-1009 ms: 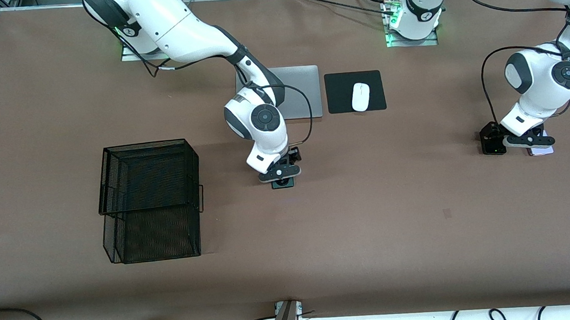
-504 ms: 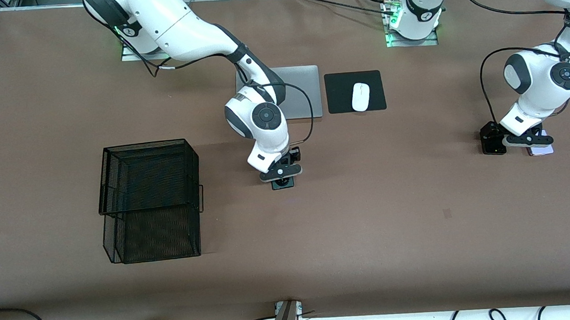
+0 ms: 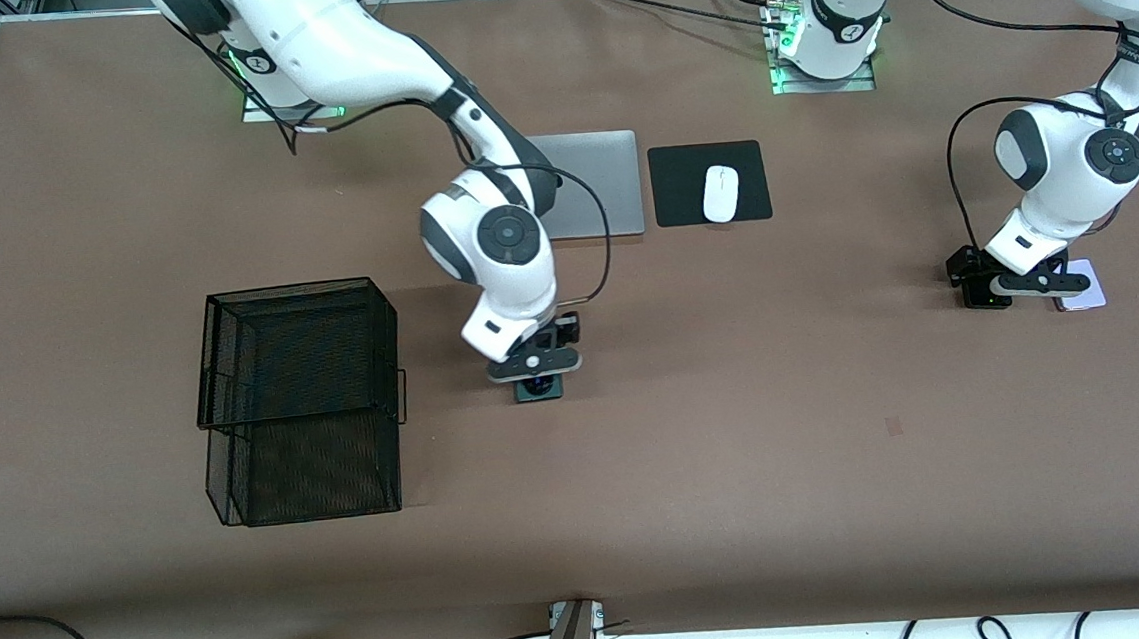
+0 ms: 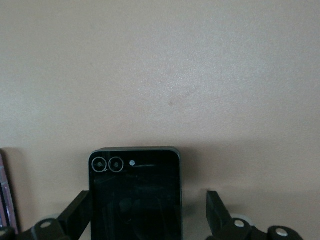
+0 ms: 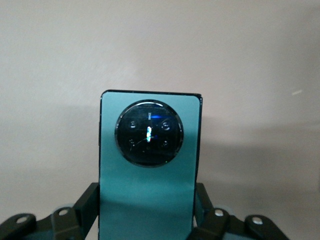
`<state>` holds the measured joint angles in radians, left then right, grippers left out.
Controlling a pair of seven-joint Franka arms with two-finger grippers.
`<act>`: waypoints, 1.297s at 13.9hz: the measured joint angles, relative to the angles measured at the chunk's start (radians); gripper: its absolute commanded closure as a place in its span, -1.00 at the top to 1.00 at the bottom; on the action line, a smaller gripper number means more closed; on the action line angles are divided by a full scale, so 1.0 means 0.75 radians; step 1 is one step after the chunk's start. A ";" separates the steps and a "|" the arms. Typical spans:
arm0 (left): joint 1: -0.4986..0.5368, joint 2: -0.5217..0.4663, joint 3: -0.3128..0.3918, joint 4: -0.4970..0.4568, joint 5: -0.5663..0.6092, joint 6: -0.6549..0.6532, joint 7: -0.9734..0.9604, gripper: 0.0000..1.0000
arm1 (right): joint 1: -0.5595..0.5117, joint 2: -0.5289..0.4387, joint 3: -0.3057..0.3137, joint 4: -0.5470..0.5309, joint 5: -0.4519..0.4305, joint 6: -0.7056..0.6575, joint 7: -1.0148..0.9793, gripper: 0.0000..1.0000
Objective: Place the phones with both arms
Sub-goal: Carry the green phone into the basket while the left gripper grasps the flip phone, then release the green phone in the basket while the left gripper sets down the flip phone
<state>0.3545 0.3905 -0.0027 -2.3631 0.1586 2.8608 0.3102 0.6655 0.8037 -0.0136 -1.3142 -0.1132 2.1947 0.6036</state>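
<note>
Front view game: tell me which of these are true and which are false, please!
1. The right gripper holds the dark-green phone with the round black camera ring. True.
2. The white oval mouse lies in the black wire basket. False: it lies on the black mouse pad.
3. The left gripper is clamped on the small black phone. False: it is open around it.
4. The pale pink-white phone lies on the brown table. True.

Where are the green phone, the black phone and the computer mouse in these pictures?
green phone (image 5: 149,165): right wrist view, on its back just below the round camera ring.
black phone (image 4: 135,195): left wrist view, on the middle of its dark face.
white mouse (image 3: 720,193): front view, on the middle of its shell.
</note>
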 measured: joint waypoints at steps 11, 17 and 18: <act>0.027 0.051 -0.002 -0.004 0.000 0.076 -0.011 0.35 | -0.425 -0.415 -0.067 -0.150 0.005 -0.483 -0.694 -1.00; 0.028 0.031 -0.006 0.001 0.000 0.049 -0.032 -1.00 | -0.429 -0.654 -0.207 -0.677 0.040 -0.185 -0.825 -1.00; 0.029 0.031 -0.010 0.018 0.000 0.011 -0.036 -1.00 | -0.429 -0.665 -0.224 -0.726 0.057 -0.150 -0.833 -1.00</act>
<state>0.3760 0.4135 -0.0101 -2.3498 0.1585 2.8691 0.2835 0.3441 0.3050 -0.1818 -1.8584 -0.0707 2.0821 -0.0213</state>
